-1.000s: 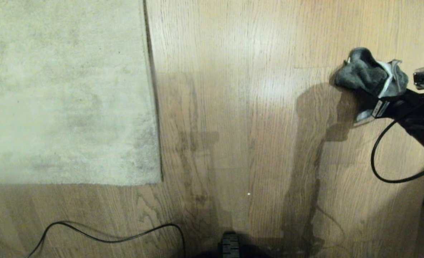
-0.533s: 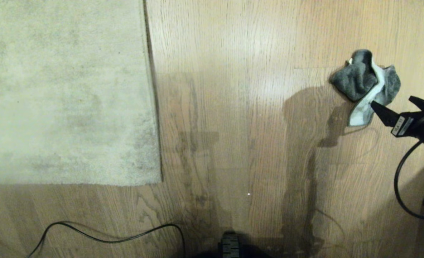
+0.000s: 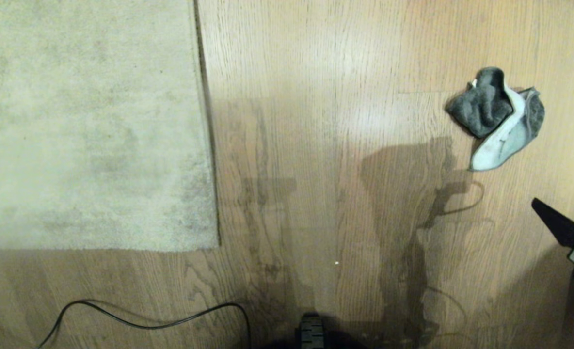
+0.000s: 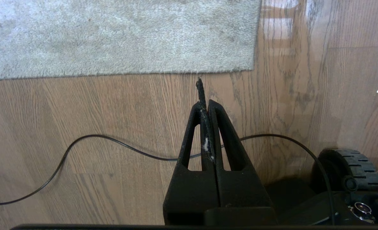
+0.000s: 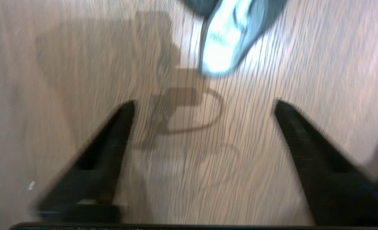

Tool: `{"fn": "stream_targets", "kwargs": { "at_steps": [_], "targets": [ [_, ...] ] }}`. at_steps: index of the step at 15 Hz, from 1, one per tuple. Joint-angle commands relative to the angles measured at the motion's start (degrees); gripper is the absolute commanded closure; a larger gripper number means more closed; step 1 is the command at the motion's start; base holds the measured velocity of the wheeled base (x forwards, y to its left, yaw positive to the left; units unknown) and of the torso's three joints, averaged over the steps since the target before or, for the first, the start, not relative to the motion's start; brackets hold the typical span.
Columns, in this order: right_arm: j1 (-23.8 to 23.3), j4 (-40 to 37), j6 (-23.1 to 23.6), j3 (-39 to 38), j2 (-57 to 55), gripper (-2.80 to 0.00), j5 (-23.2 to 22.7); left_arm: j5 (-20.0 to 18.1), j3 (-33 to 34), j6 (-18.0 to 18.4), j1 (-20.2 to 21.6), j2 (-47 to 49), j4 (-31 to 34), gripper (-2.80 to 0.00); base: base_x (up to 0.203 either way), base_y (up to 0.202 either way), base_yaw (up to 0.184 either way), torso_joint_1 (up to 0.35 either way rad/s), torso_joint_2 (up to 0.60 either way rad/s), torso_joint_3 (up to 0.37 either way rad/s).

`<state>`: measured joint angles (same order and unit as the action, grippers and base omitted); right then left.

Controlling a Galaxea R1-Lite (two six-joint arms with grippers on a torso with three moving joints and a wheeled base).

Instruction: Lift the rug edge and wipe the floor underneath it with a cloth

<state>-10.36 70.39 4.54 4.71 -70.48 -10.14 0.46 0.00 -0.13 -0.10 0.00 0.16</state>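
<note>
We see the cloth lying in a crumpled heap on the floor, well apart from the rug edge. The rug lies flat. Our right gripper is near the cloth but not touching it, with its fingers spread wide and nothing in them. The picture from that hand is blurry, so we think it is moving. Our left gripper is squeezed shut near the rug corner, maybe waiting to lift it.
</note>
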Motion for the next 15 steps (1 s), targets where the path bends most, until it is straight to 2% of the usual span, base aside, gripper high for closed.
{"fn": "stream_targets", "kwargs": {
  "at_steps": [1,4,7,9,12,15],
  "targets": [
    [0.2,-1.0,0.0,-3.9,9.1,0.00,-0.2,0.1,0.0,0.0,0.0,0.1,0.0,0.00,0.000,0.000,0.000,0.000,0.00,0.000],
    [0.4,-10.9,0.0,-4.5,23.2,0.00,-0.2,0.0,0.0,0.0,0.0,0.1,0.0,0.00,0.000,0.000,0.000,0.000,0.00,0.000],
    [0.4,-28.9,0.2,-3.6,43.6,0.00,-0.1,0.0,0.0,0.0,0.0,0.1,0.0,0.00,0.000,0.000,0.000,0.000,0.00,0.000],
    [0.5,-37.0,0.8,-3.4,53.0,0.00,0.0,0.0,0.0,0.0,0.0,0.1,0.0,0.00,0.000,0.000,0.000,0.000,0.00,0.000],
    [0.6,-47.4,2.2,-4.7,54.2,0.00,-0.2,0.0,0.0,0.0,0.0,0.1,0.0,0.00,0.000,0.000,0.000,0.000,0.00,0.000],
    [0.6,-52.8,2.4,-4.7,54.1,0.00,1.6,0.0,0.0,0.0,0.0,0.1,0.0,0.00,0.000,0.000,0.000,0.000,0.00,0.000]
  ]
}}
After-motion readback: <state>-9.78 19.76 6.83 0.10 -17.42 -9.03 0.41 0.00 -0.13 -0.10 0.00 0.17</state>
